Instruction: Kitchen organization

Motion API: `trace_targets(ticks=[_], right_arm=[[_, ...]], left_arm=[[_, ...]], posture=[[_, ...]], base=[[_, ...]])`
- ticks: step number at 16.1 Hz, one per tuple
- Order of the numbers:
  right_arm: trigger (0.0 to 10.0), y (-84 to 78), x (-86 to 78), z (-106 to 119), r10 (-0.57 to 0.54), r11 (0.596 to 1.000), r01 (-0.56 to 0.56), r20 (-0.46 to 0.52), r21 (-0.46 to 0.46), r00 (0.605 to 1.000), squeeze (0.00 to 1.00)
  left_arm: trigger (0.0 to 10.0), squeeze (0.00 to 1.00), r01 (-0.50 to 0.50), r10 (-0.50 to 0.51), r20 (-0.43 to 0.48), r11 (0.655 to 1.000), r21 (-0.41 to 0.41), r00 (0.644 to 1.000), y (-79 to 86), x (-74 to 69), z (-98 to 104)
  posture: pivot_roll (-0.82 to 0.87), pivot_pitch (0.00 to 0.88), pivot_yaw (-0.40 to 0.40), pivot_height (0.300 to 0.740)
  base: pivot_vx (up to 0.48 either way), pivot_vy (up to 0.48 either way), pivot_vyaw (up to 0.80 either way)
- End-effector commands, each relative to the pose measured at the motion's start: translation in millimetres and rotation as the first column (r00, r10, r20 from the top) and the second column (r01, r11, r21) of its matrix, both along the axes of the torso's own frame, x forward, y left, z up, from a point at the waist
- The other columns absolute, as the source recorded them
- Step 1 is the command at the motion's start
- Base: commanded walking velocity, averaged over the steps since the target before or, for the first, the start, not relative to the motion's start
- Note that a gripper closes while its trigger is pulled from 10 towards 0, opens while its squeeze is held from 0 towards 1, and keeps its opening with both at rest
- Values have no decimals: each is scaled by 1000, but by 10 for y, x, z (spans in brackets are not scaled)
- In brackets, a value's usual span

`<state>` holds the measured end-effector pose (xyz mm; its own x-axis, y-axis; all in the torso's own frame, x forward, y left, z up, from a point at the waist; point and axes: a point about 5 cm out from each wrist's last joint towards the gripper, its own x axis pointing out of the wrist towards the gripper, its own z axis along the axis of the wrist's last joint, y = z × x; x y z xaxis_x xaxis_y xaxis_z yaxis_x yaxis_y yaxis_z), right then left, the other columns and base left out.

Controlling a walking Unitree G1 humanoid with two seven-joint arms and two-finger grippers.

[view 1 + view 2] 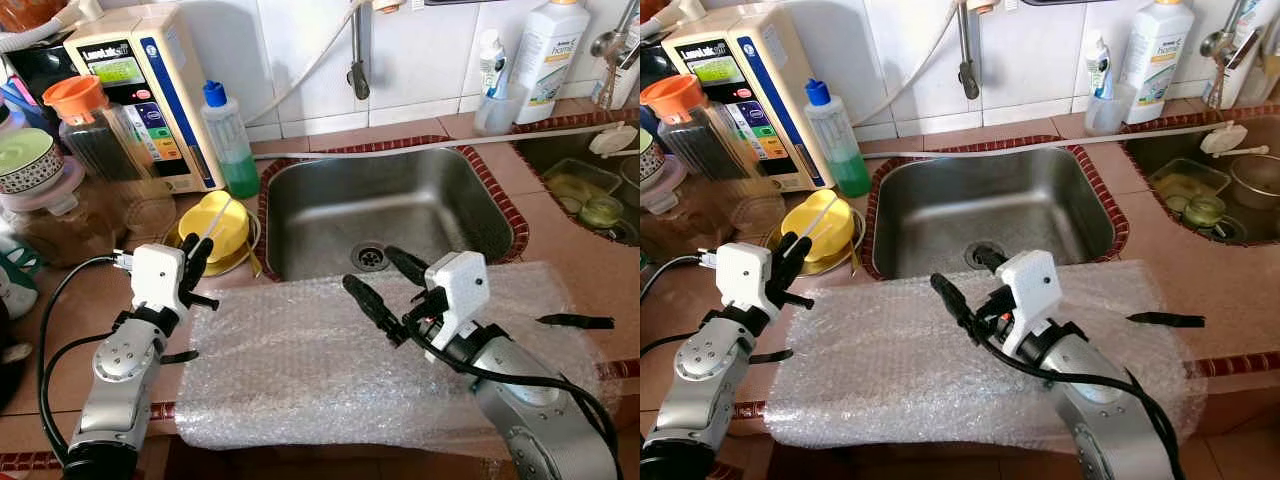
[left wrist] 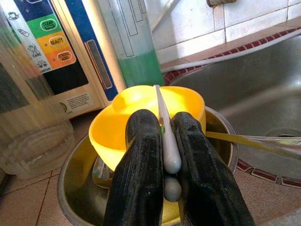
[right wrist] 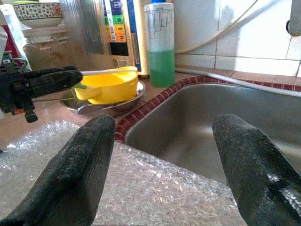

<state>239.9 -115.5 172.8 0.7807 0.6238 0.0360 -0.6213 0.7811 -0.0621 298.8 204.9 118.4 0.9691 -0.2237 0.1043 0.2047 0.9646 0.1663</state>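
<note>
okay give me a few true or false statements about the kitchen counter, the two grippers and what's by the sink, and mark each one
1. The left gripper is shut on a thin pale utensil handle. True.
2. The right gripper is clamped on the bubble wrap sheet. False: its fingers are spread open above the sheet, holding nothing.
3. The yellow plastic bowl sits in a metal dish beside the steel sink. True.
4. The steel sink is full of dishes. False: its basin is bare, with the drain showing.
5. The clear bottle of green liquid lies on its side. False: it stands upright.
</note>
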Motion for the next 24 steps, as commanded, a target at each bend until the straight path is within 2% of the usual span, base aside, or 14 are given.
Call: trace_targets(ticks=[1,6,11,12,13,15,16,21,24], right_arm=[[10000,25,-26,26,21,1000,-21,5,1,1000,0],[10000,7,-15,10,11,1000,-11,3,-9,1000,0],[10000,4,42,17,-7,1000,7,22,-16,1000,0],[10000,0,55,17,-12,1000,13,22,-14,1000,0],[10000,-9,84,23,-29,999,29,30,-14,999,0],[10000,-10,125,28,-36,999,38,46,-30,998,0],[10000,-19,151,27,-33,997,38,69,-72,997,0],[10000,-115,261,10,-14,966,57,167,-253,986,0],[10000,-179,346,-4,-47,933,126,232,-338,972,0]], left_arm=[[0,0,-7,7,-9,1000,22,1000,52,-17,1],[0,0,0,0,52,1000,2,999,73,-68,148],[0,0,-1,3,137,1000,-18,991,29,-13,394],[0,0,2,4,136,999,-46,991,22,4,418],[0,0,17,-2,129,994,-111,992,-2,38,478],[0,0,93,-76,81,970,-224,994,-84,78,514],[0,0,129,-114,72,956,-263,991,-134,84,553],[0,0,322,-321,47,909,-266,946,-454,105,749],[0,0,408,-415,29,876,-259,909,-619,88,852]], posture=[[-320,86,153,740],[-316,85,153,740],[-304,76,146,740],[-301,72,145,740],[-300,70,145,740],[-298,65,148,740],[-300,65,151,740],[-303,68,162,740],[-303,76,167,740]], base=[[0,0,0],[0,0,0],[0,0,0],[0,0,0],[0,0,0],[0,0,0],[0,0,0],[0,0,0],[0,0,0]])
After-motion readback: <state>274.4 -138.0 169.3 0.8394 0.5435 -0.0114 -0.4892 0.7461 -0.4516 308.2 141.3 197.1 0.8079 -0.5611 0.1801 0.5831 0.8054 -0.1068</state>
